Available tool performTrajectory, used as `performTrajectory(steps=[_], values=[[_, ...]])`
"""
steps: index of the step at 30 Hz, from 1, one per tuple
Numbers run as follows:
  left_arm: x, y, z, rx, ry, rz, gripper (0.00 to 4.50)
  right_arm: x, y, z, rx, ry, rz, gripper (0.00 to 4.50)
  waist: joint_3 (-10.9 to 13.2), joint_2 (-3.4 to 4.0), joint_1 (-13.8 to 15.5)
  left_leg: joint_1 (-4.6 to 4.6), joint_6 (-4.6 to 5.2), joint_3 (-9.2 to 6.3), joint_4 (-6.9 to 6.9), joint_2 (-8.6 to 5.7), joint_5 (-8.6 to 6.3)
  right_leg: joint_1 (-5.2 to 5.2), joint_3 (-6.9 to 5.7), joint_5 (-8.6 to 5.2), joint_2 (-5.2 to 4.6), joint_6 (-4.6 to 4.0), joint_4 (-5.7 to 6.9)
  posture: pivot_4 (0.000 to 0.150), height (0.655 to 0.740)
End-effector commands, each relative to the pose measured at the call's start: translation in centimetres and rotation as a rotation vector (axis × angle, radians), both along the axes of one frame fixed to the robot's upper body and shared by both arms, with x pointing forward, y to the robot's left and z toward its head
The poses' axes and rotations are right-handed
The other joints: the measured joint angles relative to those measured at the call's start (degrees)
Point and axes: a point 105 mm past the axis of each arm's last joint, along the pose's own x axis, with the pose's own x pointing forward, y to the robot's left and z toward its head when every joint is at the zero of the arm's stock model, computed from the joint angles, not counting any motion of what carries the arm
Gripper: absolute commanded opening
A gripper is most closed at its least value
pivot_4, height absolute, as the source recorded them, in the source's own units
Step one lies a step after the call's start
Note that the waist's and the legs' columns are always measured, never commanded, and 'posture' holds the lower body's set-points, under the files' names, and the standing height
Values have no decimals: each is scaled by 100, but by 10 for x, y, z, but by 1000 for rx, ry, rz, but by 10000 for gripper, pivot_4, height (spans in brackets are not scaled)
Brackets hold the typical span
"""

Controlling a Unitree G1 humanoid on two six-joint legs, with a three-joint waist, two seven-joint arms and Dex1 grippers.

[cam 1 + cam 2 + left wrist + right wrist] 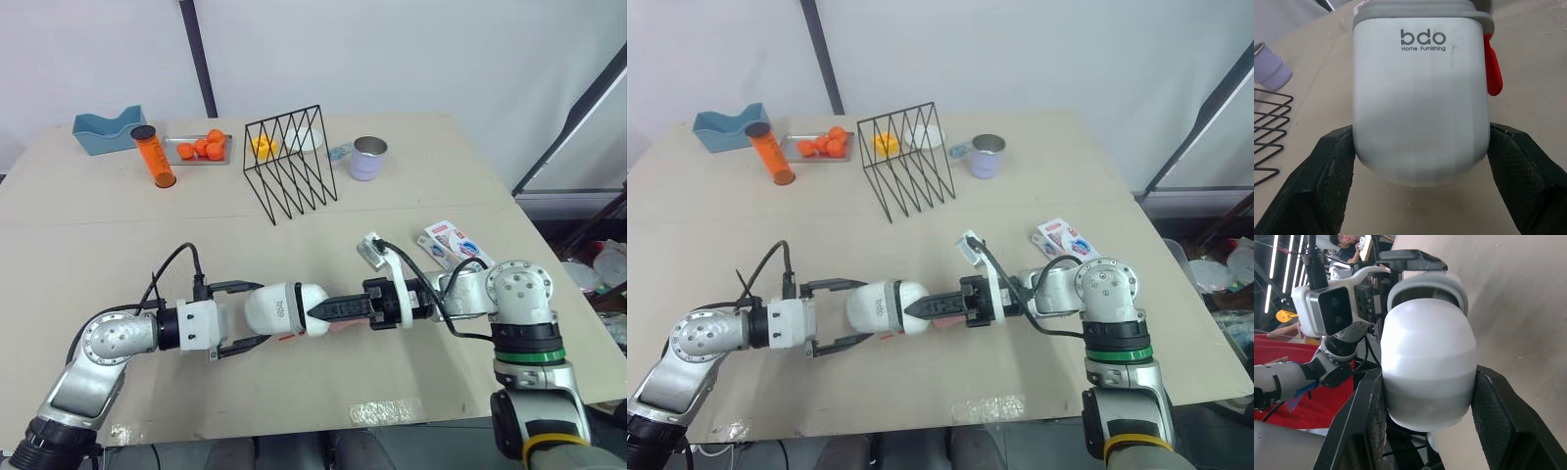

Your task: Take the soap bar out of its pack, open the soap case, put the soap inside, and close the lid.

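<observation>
A white soap case (282, 308) marked "bdo" hangs just above the table between both arms. My left gripper (245, 316) is shut on its body, with a finger (1322, 181) on each side. A red tab (1492, 68) sticks out beside the case's grey rim. From the right, my right gripper (315, 311) is shut on the case's rounded white end (1425, 367), one finger (1501, 416) pressed to each flank. A small pinkish patch (343, 326) shows under the right fingers; what it is I cannot tell. The red-and-white soap pack (453, 245) lies flat by my right forearm.
At the back stand a black wire rack (290, 162), a lilac cup (369, 158), an orange bottle (154, 157), a metal tray (172, 145) of oranges and a blue container (108, 130). The table's front edge (323, 421) runs close below the arms.
</observation>
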Motion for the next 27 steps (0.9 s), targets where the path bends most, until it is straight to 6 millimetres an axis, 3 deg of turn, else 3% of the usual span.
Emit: performTrajectory(steps=[1, 4, 9, 14, 18, 21, 27], values=[[-1, 4, 7, -26, 2, 17, 34915, 3, -9, 2, -18, -12, -13, 19352, 0, 0, 0, 0, 0, 0, 0, 0, 0, 0, 0, 0, 0, 0, 0, 1500, 7400], [-1, 5, 5, -36, 33, 25, 34915, 9, -20, 2, -54, -22, -58, 19352, 0, 0, 0, 0, 0, 1, 0, 0, 0, -1, 0, 0, 0, 0, 0, 1500, 7400], [-2, 6, 3, -67, 118, 39, 34915, 28, -56, 16, -128, -79, -180, 19352, 1, 1, 0, 0, 0, 3, 1, -1, 0, -3, 3, 0, -1, 1, 0, 1500, 7400], [-7, 7, -1, -69, 206, 22, 34915, 42, -100, 33, -367, -271, -257, 19352, 9, 14, 6, -15, 0, 14, 3, 1, 0, -22, 9, 0, 0, 3, 0, 1500, 7400], [-8, 7, -3, -61, 228, 13, 34915, 48, -132, 28, -616, -426, -215, 19352, 9, 13, 3, -20, 2, 16, 2, 4, -1, -34, 10, 0, 2, 3, 0, 1500, 7400], [-7, 7, -4, -63, 231, 14, 34915, 52, -147, 21, -733, -494, -165, 19352, 9, 13, -4, -21, 2, 21, 2, 5, -1, -37, 12, -2, 1, 5, 0, 1500, 7400], [-7, 7, -5, -61, 234, 15, 34915, 58, -150, 4, -815, -540, -97, 19352, 9, 13, 1, -19, 1, 31, 4, 10, -1, -39, 19, 1, 3, 3, 0, 1500, 7400]])
